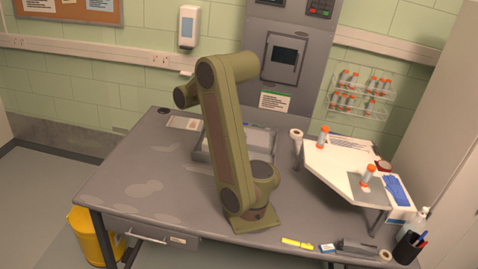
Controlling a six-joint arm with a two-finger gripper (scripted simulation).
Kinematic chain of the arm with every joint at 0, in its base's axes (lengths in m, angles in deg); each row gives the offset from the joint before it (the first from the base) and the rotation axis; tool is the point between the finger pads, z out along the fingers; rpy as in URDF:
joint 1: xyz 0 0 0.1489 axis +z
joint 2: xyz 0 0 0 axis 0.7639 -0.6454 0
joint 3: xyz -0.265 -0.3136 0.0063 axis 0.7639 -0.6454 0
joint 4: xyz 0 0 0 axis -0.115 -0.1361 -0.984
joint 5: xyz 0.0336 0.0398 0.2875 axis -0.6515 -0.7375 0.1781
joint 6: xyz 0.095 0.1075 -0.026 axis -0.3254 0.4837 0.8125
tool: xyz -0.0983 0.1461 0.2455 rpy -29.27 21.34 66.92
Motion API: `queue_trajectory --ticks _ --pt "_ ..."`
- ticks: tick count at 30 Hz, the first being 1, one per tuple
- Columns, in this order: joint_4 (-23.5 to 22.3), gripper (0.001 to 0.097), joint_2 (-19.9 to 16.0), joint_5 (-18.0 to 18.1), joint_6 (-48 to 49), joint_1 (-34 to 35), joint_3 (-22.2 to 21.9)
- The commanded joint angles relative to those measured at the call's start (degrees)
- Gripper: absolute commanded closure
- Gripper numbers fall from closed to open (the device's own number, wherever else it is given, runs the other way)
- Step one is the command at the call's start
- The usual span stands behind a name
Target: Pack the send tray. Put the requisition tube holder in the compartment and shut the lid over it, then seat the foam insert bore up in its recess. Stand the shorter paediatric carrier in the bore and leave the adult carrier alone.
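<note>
The send tray [239, 144] sits at the back of the table, directly behind the olive arm [224, 145], which hides most of it. A pale block shows inside the tray's left end and a flat pale panel on its right. The gripper is hidden behind the arm, so whether it is open or closed, and whether it holds anything, does not show. Two orange-capped carriers stand on the white angled shelf to the right: one [322, 137] at its back, one [368, 175] on a grey pad at its front.
A wall-mounted grey station [285, 56] rises behind the tray. A paper roll [297, 136] stands by the shelf, blue gloves [396, 188] lie at its right end, and a wire rack of tubes [360, 93] hangs on the wall. Small office items line the front edge.
</note>
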Motion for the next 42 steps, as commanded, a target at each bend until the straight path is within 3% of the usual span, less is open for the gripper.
queue_trajectory --ticks 1,6,24,42 --pt "0.02 0.0316 0.04 0.0 0.0 0.0 0.04" --pt "0.02 0.0221 0.04 0.0 0.0 0.0 0.04" --pt "0.02 0.0221 0.29 0.5 0.0 0.0 0.29" --pt "0.02 0.0221 2.45 5.2 0.0 0.0 2.83"
